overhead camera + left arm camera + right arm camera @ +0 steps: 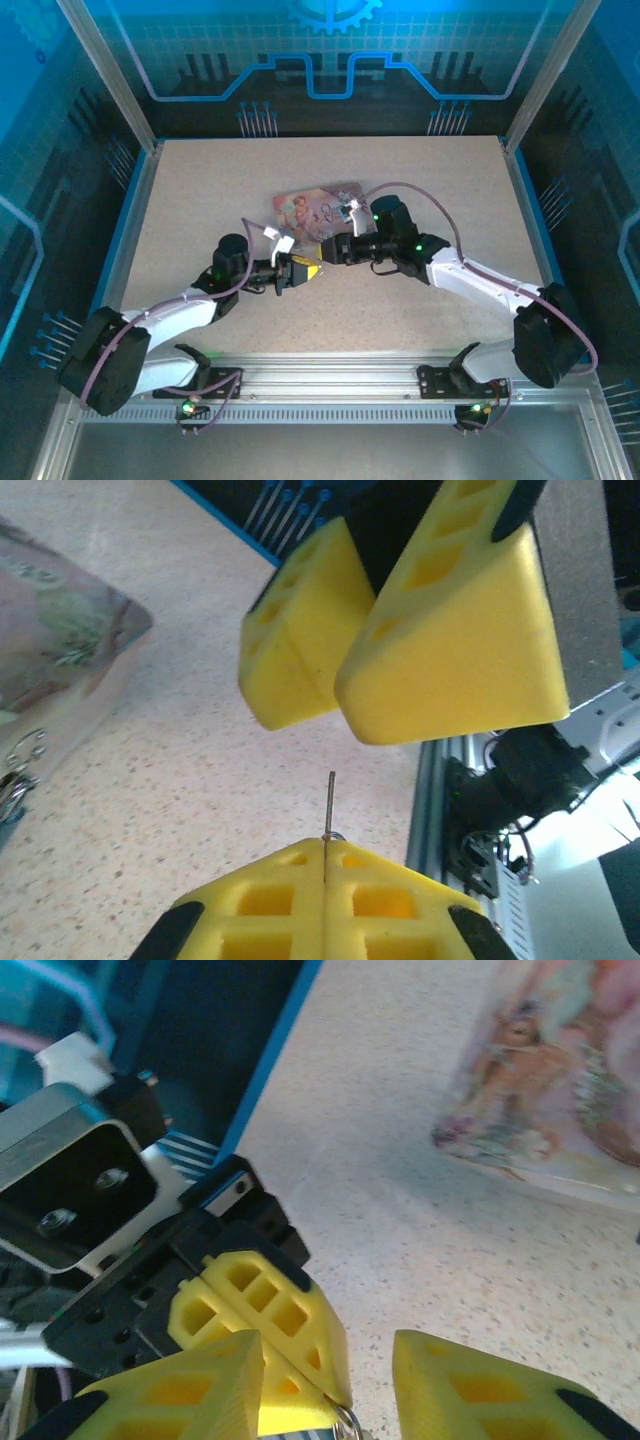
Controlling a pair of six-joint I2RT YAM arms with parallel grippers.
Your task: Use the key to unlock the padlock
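Left end effector (327,845): yellow fingers pressed together, clamped on the tiny thin dark-grey metal key (330,802). The key stands out past the fingertips, above the speckled beige bench (200,190).

Right end effector (340,685): yellow fingers apart, holding nothing, tips facing the key and close to it.

Tiny padlock (22,758): silvery loop and a bit of blue body at the left edge of the left wrist view, against the pink illustrated rectangular tin box (320,207). Too cropped to tell more.
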